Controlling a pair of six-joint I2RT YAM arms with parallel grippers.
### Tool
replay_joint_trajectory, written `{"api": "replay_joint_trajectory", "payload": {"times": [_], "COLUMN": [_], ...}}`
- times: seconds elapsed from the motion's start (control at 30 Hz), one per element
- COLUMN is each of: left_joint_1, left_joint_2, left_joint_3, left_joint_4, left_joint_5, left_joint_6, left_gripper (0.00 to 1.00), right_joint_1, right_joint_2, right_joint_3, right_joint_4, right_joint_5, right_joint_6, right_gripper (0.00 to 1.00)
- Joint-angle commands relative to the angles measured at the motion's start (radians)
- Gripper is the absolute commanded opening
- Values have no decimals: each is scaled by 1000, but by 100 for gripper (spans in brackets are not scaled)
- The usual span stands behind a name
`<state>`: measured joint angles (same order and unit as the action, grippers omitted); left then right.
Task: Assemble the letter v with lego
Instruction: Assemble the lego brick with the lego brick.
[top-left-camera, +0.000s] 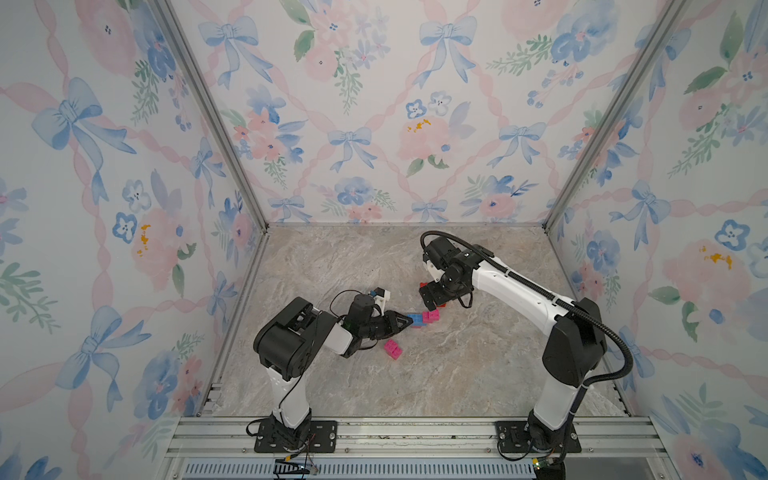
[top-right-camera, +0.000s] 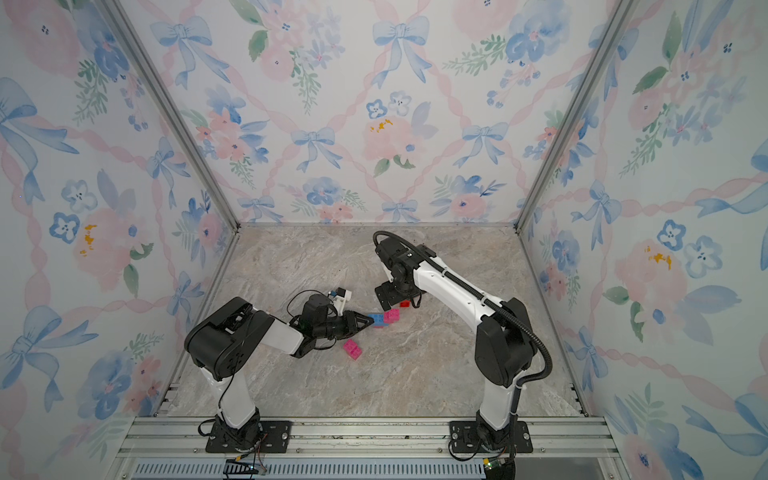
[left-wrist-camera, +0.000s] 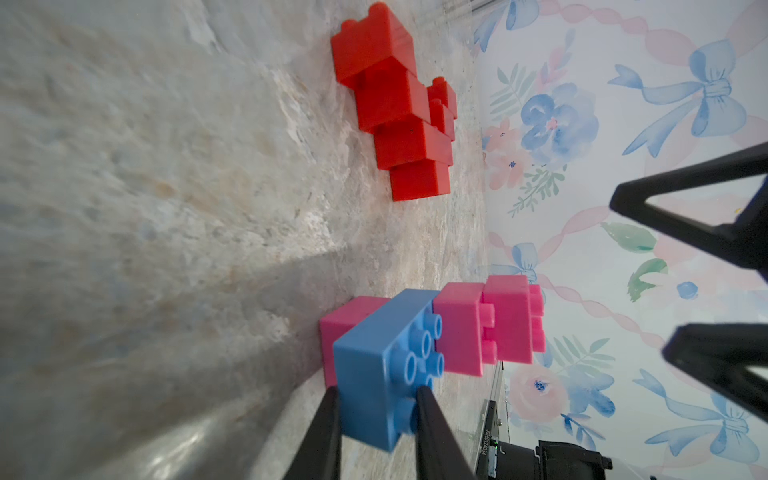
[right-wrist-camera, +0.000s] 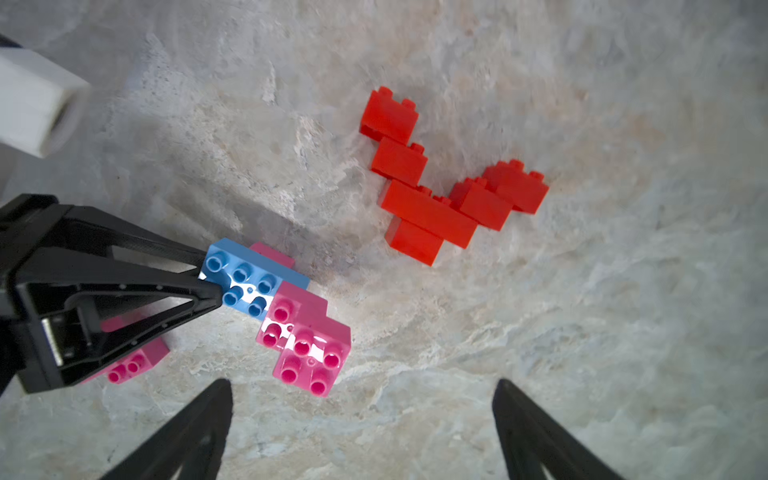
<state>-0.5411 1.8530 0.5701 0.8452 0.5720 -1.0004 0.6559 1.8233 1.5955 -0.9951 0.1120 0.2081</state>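
Observation:
My left gripper (left-wrist-camera: 378, 390) is shut on one end of the long blue brick (left-wrist-camera: 374, 357), low over the table. A pink brick (left-wrist-camera: 345, 324) sits under the blue one. Two more pink bricks (right-wrist-camera: 307, 345) step off its far end. My right gripper (right-wrist-camera: 361, 384) hangs open just above that pink end with nothing between its fingers. Several red bricks (right-wrist-camera: 432, 208) lie joined in a V shape on the table beyond. In both top views the right gripper (top-left-camera: 430, 297) partly covers the red bricks (top-right-camera: 405, 304).
Loose pink bricks (top-left-camera: 392, 348) lie on the marble table (top-left-camera: 457, 374) close under the left arm's wrist, also seen as the pink bricks (right-wrist-camera: 133, 361) behind the left gripper. Patterned walls close in the back and both sides.

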Motion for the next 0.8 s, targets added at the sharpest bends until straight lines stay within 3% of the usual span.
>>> {"api": "replay_joint_trajectory", "payload": {"times": [0.0,0.77], "left_joint_1": [-2,0], "left_joint_2": [26,46], "left_joint_3": [-19,-32], "left_joint_4": [-74,-49], "left_joint_5": [-58,-50], "left_joint_6": [-3,-3], "left_gripper": [3,2], "right_joint_1": [23,31], "right_joint_2": [-9,93], "right_joint_3": [-26,-78], "right_joint_4": [0,21], "right_joint_5": [25,26], "right_joint_6": [181,171], "right_gripper": [98,99]}}
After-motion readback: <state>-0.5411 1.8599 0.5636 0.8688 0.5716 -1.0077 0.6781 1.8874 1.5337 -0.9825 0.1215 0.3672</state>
